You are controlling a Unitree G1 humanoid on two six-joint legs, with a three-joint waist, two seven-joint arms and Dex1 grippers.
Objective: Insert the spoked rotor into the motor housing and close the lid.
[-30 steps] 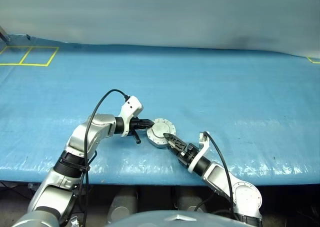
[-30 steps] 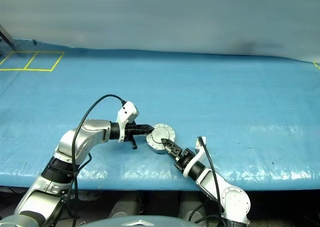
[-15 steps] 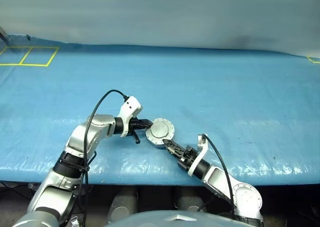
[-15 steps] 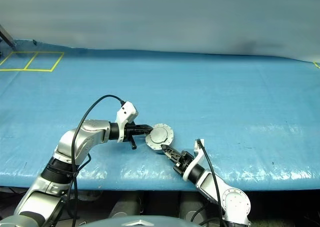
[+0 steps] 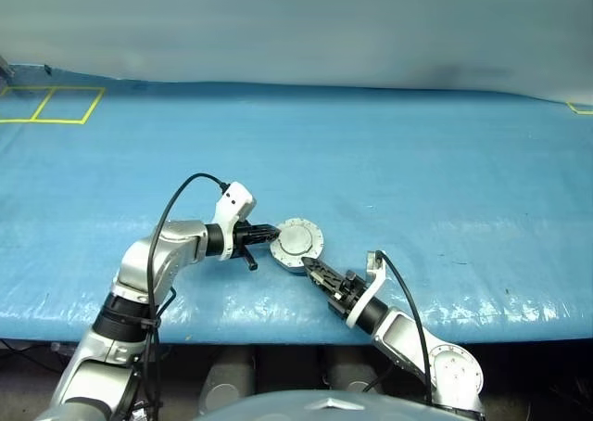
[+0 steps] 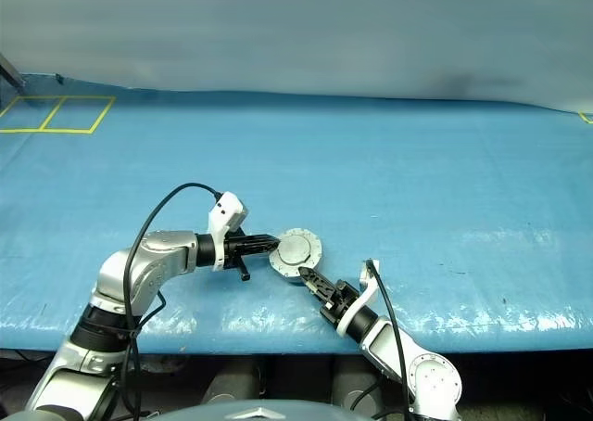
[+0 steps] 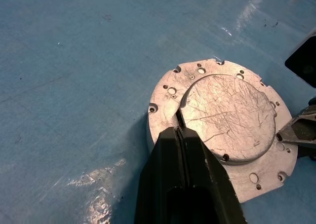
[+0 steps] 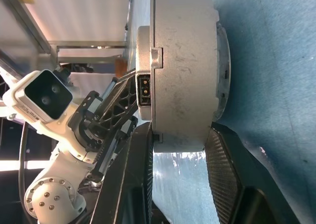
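Note:
The motor housing (image 5: 296,245) is a round silver cup lying on the blue table cover near the front edge. Its lid (image 7: 227,118), plain scratched grey, lies closed flat on top. The spoked rotor is hidden. My left gripper (image 5: 269,233) is shut, and its joined tips (image 7: 178,130) rest on the lid's rim at the housing's left side. My right gripper (image 5: 310,265) comes from the near side and clasps the housing's near edge. In the right wrist view one finger (image 8: 140,150) lies against the lid side and the other against the base of the housing (image 8: 182,61).
Blue sheeting (image 5: 445,180) covers the whole table, and its front edge runs just behind both forearms. Yellow taped squares (image 5: 56,104) mark the far left corner. A black cable (image 5: 190,184) loops above my left wrist.
The right gripper's fingers have narrowed onto the housing's near edge, and its forearm has hardly moved. The left arm's elbow has swung outward while its tips stay on the lid.

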